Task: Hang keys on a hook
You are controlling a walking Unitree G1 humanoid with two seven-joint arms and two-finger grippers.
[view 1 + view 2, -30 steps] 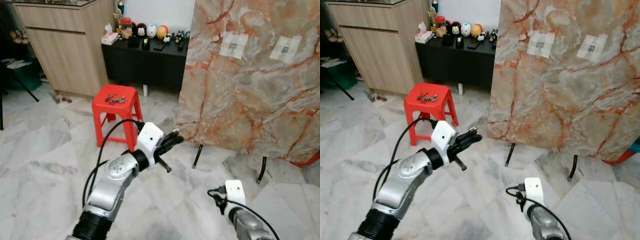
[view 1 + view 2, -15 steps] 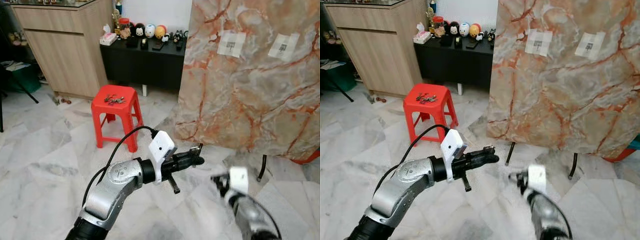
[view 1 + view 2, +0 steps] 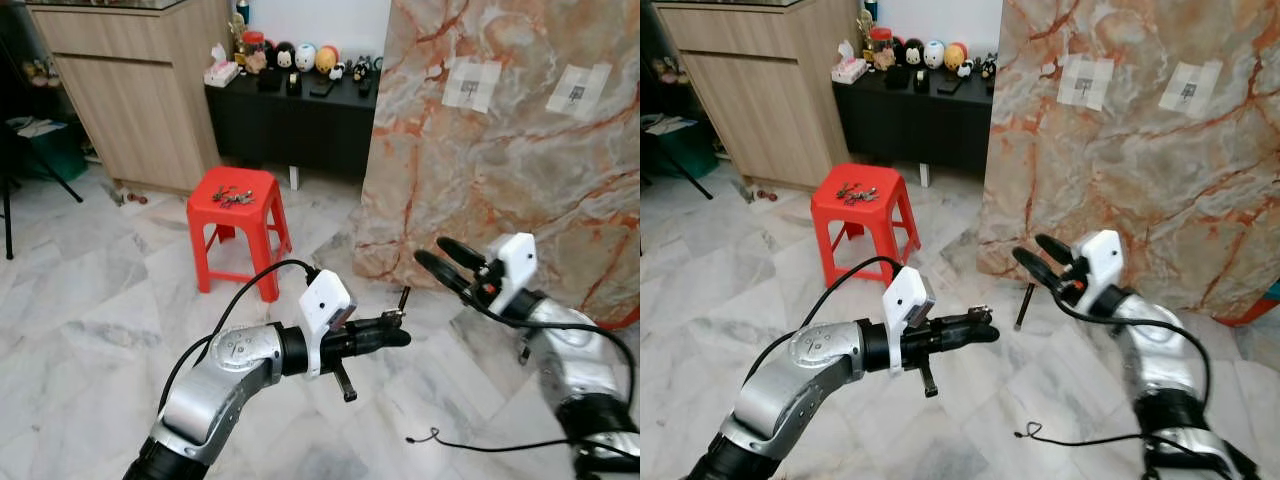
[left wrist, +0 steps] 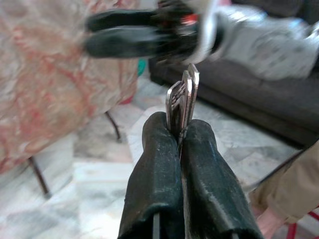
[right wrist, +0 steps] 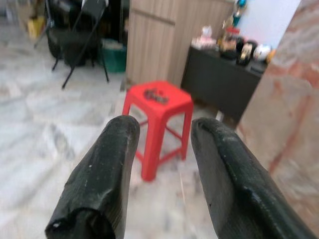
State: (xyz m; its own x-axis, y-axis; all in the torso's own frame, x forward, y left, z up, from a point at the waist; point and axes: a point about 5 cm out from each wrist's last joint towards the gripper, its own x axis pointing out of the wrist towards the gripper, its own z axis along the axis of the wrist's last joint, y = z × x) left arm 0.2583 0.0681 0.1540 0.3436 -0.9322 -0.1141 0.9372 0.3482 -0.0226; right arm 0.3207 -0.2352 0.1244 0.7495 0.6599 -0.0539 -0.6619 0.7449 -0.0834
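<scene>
A red stool (image 3: 238, 207), an orange-veined marble slab (image 3: 500, 150), grey-white marbled floor (image 3: 90, 310) and a black cabinet (image 3: 290, 125).

Head stereo pair looks forward and down across marble floor (image 3: 90, 330); both eyes share the red stool (image 3: 236, 212) and marbled panel (image 3: 1140, 150). Left wrist camera sights close along its fingers (image 4: 157, 169) (background soft). Right wrist camera faces the stool.

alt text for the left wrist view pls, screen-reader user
Two black fingers of the left gripper pinch a small bunch of silver metal keys, tips pointing up. Beyond, blurred, the right gripper reaches in sideways before an orange-veined marble panel.
</scene>
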